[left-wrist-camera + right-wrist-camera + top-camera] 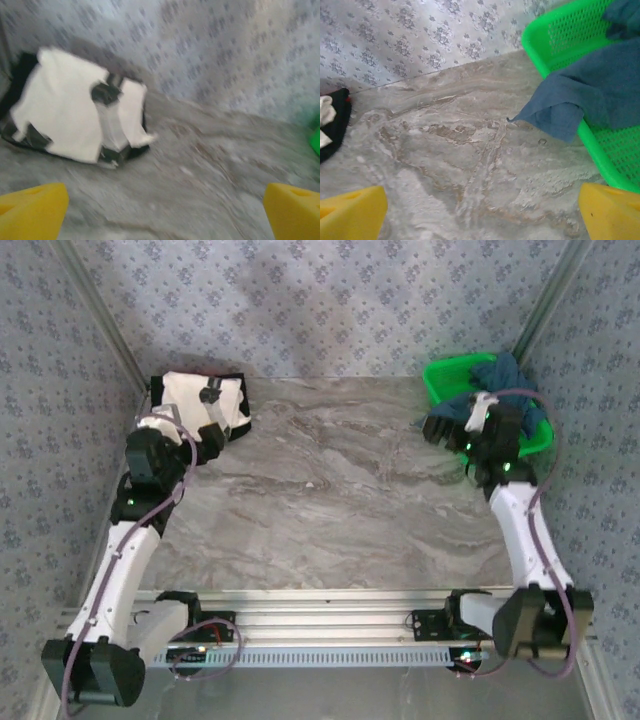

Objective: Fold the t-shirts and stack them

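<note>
Cream-white shirt (200, 400) with black edges and patches: one, lying as a compact bundle in the far left corner of the table (340, 490), close to the wall, with the left claw (160, 215) released, jaws wide apart and empty, above bare table near it. Teal-blue shirt (590, 95): one, bunched in the green basket (555, 35) at the far right corner, a fold draped over the rim toward the table, with the right claw (480, 215) released, wide and empty, beside the basket and clear of the cloth.
</note>
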{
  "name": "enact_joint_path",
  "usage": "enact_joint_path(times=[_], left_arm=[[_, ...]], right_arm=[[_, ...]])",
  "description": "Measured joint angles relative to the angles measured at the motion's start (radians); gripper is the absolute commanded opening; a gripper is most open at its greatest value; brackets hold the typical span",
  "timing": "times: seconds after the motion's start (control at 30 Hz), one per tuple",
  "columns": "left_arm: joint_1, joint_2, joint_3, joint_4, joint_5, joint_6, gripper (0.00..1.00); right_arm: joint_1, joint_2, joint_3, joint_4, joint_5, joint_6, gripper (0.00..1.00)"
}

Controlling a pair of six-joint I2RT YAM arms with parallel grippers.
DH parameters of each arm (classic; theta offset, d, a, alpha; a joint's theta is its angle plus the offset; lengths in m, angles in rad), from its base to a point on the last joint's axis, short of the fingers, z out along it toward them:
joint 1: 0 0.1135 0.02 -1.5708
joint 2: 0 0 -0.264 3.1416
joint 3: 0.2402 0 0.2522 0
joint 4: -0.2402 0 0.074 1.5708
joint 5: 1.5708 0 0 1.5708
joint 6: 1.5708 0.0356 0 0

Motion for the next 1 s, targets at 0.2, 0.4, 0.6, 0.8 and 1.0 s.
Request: enact_joint_path(times=[0.2, 0.4, 0.6, 0.8, 1.0], left_arm=[[-0.055, 0.169, 0.177, -0.282, 0.092, -0.036, 1.0], [-0.143, 0.167, 0.182, -0.384, 0.104, -0.081, 1.0], [-0.197, 0.108, 0.182, -0.455, 0.098, -0.11, 1.0], [-0.202, 0.044, 0.184, -0.517, 0.067, -0.129, 1.0], [-0.204, 0.021, 0.201, -0.549, 0.022, -0.141, 1.0]], right_arm=[[-0.123, 0.389, 0.519, -0.263, -0.135, 0.138, 1.0], [-0.205, 0.69, 0.713, -0.379, -0.183, 0.266, 0.99], [-0.206, 0.898, 0.785, -0.42, -0.185, 0.313, 0.96], [-0.205, 0.991, 0.788, -0.374, -0.187, 0.401, 0.93], [-0.203, 1.057, 0.788, -0.317, -0.191, 0.48, 0.74]])
